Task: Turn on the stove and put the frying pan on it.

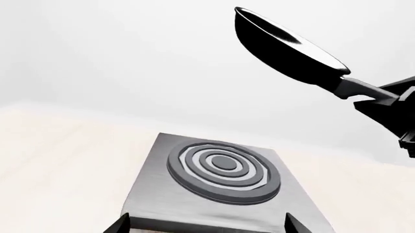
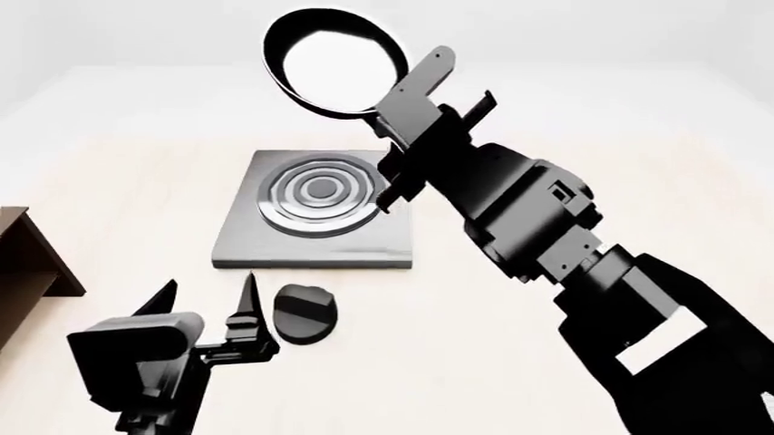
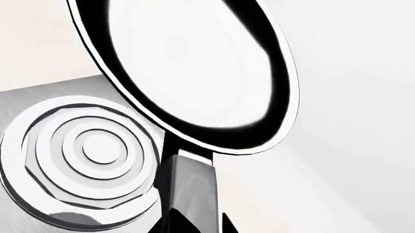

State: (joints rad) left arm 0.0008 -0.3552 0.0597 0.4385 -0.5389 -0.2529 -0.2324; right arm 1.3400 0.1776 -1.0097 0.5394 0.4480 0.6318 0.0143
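While right claw (image 2: 418, 109) grips frying pan (image 2: 333, 62) above stove (image 2: 317, 220) | left claw (image 2: 206, 313) spread, empty.

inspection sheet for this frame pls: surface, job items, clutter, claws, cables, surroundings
Surface: pale tabletop, bare where visible.
Stove: grey slab flat on the table, burner rings uncovered.
Knob: round black knob on the table near the slab's front edge, close to the left claw.
Frying pan: frying pan held in the air by its handle, beyond the stove, tilted, not on the burner.
Clutter: nothing seen.
Claws: right claw shut on the pan handle; left claw open, empty, its fingers pointing at the stove.
Cables: nothing seen.
Surroundings: brown wooden shelf at the left edge of the head view; plain pale backdrop.
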